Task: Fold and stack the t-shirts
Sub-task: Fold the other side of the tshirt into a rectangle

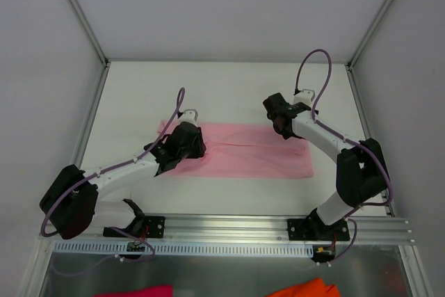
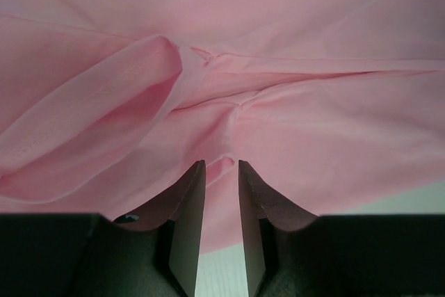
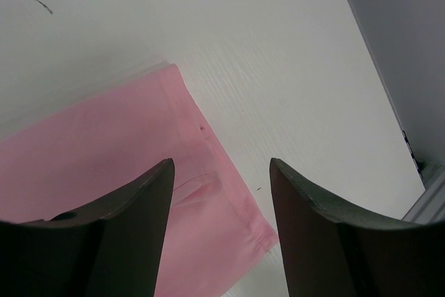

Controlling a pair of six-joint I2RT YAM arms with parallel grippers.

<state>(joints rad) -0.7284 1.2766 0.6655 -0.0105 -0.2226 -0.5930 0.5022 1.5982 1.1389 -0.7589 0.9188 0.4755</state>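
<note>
The light pink t-shirt point(image 1: 254, 149) lies on the white table as a long flat strip, folded lengthwise. My left gripper point(image 1: 189, 145) is down on its left end. In the left wrist view, the jaws of that gripper point(image 2: 222, 166) stand narrowly apart with a small pucker of the pink cloth point(image 2: 278, 123) just beyond the tips, and a loose fold bulges to the left. My right gripper point(image 1: 281, 120) is open and empty, hovering over the strip's far right part. In the right wrist view, the shirt's hemmed corner point(image 3: 208, 193) shows between its fingers point(image 3: 221, 172).
A magenta cloth scrap point(image 1: 139, 290) and an orange cloth scrap point(image 1: 306, 288) lie below the rail at the near edge. Grey walls enclose the table point(image 1: 229, 88) on three sides. The metal rail point(image 1: 236, 227) carries both arm bases.
</note>
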